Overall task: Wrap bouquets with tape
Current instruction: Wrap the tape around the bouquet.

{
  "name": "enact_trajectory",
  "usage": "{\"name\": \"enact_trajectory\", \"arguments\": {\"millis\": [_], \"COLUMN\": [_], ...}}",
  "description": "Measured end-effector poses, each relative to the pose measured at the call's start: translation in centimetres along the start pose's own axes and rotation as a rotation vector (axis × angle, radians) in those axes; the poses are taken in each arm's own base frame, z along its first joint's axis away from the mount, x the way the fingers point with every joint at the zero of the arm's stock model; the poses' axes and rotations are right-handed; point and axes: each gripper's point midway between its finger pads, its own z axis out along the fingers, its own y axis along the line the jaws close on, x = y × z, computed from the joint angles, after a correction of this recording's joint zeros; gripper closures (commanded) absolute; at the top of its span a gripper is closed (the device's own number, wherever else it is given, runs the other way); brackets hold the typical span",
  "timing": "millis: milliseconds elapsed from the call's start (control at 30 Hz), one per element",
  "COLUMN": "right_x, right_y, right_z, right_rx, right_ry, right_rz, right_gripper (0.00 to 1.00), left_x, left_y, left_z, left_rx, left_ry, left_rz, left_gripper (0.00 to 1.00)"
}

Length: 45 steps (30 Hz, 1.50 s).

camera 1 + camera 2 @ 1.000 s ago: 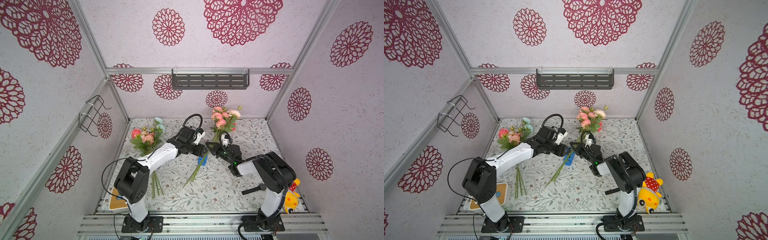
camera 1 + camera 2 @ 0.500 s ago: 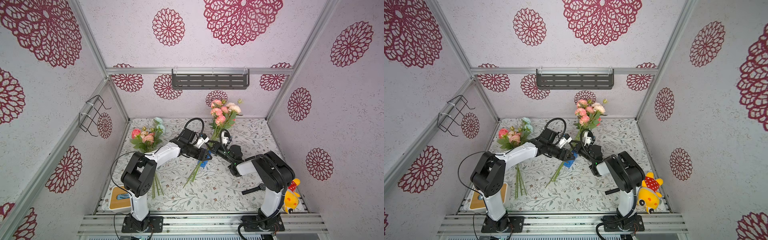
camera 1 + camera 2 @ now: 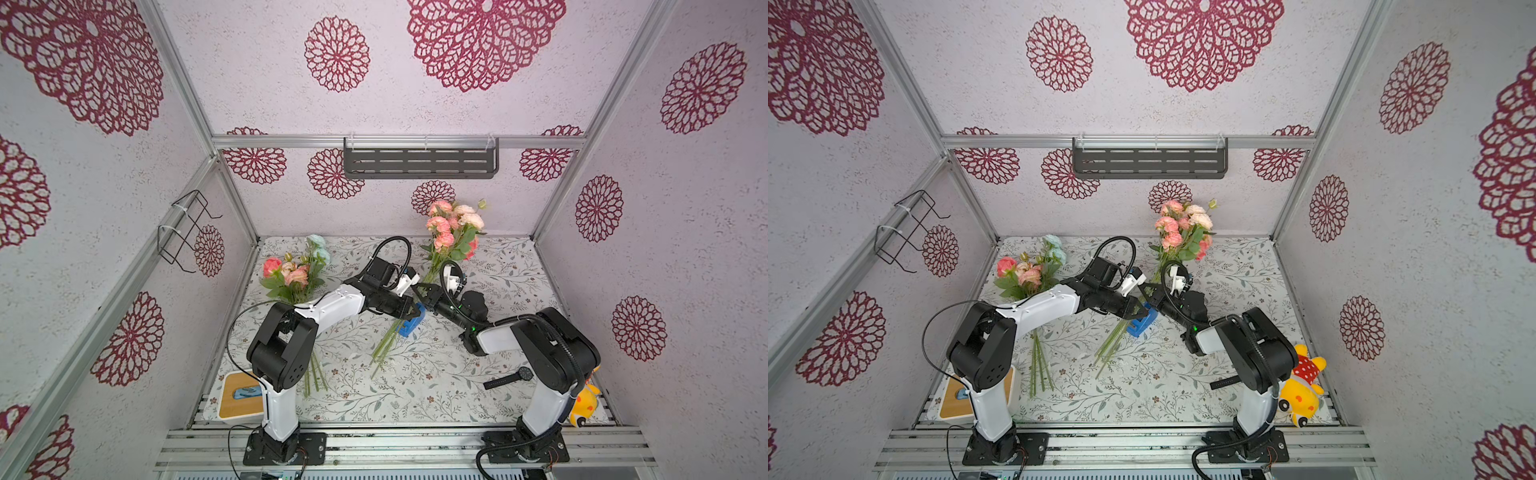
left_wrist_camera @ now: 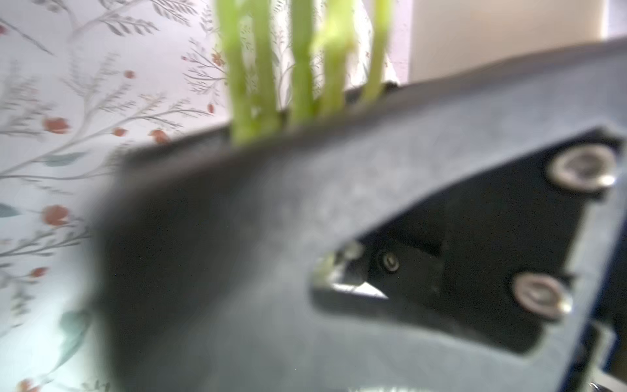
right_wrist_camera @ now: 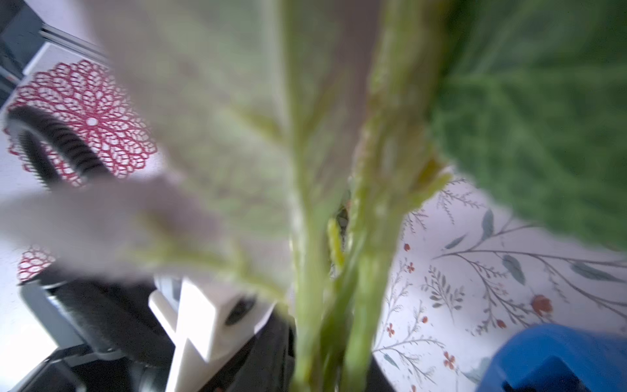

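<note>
Our left pincer (image 3: pixel 410 311) meets the bouquet (image 3: pixel 451 232) of pink and peach blooms at its thin green stems, and so does our right pincer (image 3: pixel 423 291); which one grips, we cannot tell.

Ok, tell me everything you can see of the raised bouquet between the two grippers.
The raised bouquet is a bunch of pink and peach blooms with green leaves on long thin green stems, artificial-looking. It leans, blooms up near the back wall, splayed stem ends down by the table. The left gripper and right gripper both meet it mid-stem, next to the blue tape dispenser; which one grips cannot be told.
</note>
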Motion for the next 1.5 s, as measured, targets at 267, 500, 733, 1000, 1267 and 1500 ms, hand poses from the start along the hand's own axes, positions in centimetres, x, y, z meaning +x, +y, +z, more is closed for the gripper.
{"name": "enact_trajectory", "arguments": {"millis": [267,500,733,1000,1267,1500], "right_x": [-1.2,-1.1,-0.4,0.6,0.8,1.2], "right_y": [0.7,0.5,-0.6,-1.4,-1.5,-2.7], "right_z": [-0.8,-0.2,1.0,-0.2,-0.2,1.1], "right_rx": [0.228,0.297,0.303,0.367,0.373,0.356], "right_ry": [-0.008,0.008,0.038,0.063,0.075,0.077], "right_rz": [0.037,0.085,0.140,0.190,0.216,0.214], "right_gripper": [0.64,0.58,0.52,0.45,0.23,0.43], "left_x": [0.4,-0.3,0.1,-0.3,-0.6,-1.0], "left_y": [2.2,2.3,2.7,2.8,2.6,2.2], "left_z": [-1.3,-1.6,-1.6,-1.6,-1.5,-1.3], "left_rx": [-0.370,-0.478,-0.534,-0.563,-0.575,-0.553], "left_ry": [0.005,-0.011,-0.010,-0.034,-0.048,-0.070], "left_rz": [0.118,0.168,0.163,0.155,0.166,0.164], "left_gripper": [1.00,1.00,1.00,1.00,1.00,1.00]}}
